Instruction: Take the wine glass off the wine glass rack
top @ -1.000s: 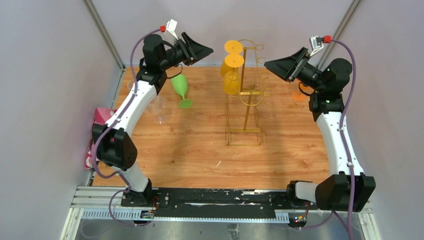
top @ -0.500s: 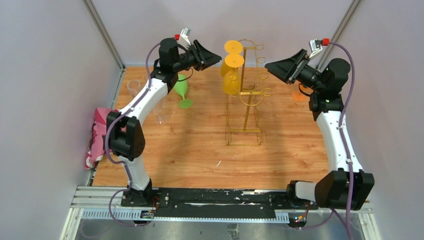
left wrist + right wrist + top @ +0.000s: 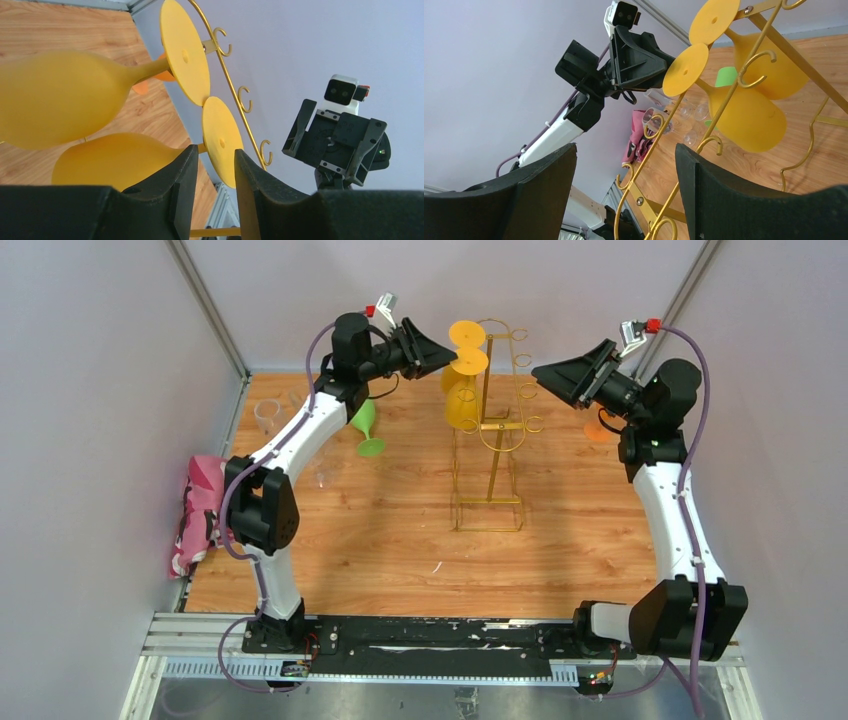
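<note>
The gold wine glass rack [image 3: 492, 465] stands mid-table, its hooked arms also showing in the right wrist view [image 3: 659, 132]. Two yellow wine glasses hang upside down on its left side, one [image 3: 110, 160] in front of the other; both show from above [image 3: 463, 400]. My left gripper [image 3: 448, 355] is raised at the glasses' feet. In its wrist view the left gripper [image 3: 212, 152] is open by a narrow gap, with the front glass's round foot [image 3: 222, 140] just beyond its tips, not touching. My right gripper [image 3: 537, 369] hangs wide open right of the rack, holding nothing.
A green wine glass [image 3: 365, 420] stands on the table under the left arm. Clear glasses [image 3: 268, 412] sit at the far left, a pink cloth [image 3: 197, 510] at the left edge, and an orange thing [image 3: 600, 428] behind the right arm. Walls close in on three sides.
The left arm has swung right from above the green glass to the yellow glasses' feet, and its jaws have narrowed. The right arm has barely moved.
</note>
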Robot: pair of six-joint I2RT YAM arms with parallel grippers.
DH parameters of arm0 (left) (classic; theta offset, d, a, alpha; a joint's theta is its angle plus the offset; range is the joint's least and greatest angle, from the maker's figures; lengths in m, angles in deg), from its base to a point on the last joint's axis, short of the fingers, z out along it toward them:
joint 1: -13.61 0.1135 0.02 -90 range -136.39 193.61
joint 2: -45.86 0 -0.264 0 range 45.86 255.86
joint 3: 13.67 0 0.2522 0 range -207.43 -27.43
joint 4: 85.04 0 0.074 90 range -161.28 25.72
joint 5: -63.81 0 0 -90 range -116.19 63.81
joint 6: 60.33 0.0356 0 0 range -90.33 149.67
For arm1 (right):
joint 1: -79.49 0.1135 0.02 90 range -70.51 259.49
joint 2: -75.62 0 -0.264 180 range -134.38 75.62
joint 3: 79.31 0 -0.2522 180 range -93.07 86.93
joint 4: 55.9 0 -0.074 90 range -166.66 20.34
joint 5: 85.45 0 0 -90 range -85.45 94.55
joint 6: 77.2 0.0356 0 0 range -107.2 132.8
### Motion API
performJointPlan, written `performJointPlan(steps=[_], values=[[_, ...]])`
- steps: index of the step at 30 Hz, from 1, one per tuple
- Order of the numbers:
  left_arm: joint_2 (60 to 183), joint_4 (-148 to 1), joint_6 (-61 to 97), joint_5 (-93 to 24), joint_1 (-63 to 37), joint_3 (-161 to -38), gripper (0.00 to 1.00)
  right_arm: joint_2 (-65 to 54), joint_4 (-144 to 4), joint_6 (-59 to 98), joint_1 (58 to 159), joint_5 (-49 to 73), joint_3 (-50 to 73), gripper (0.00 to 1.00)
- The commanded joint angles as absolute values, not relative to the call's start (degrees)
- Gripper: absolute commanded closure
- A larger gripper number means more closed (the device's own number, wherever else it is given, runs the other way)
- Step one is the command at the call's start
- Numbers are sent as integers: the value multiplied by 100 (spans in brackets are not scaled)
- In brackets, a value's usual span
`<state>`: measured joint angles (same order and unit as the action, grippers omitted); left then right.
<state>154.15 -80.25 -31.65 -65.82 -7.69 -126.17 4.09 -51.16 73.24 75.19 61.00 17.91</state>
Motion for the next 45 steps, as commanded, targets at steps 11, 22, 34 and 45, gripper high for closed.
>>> performJointPlan(steps=[11, 22, 34, 45], values=[[15546, -8108, -3228, -6802, -810, -12904, 73, 374, -4445, 7740, 7351, 6278, 1999, 23], [15502, -8110, -3211, -6916, -814, -12767, 71, 323, -4226, 7915, 7311, 6308, 2104, 23], [15522, -8107, -3150, -6943, -836, -12558, 74, 276, -3758, 8276, 7272, 6352, 2237, 24], [15465, -8111, -3153, -6930, -845, -12595, 93, 263, -3553, 8403, 7273, 6342, 2301, 24]])
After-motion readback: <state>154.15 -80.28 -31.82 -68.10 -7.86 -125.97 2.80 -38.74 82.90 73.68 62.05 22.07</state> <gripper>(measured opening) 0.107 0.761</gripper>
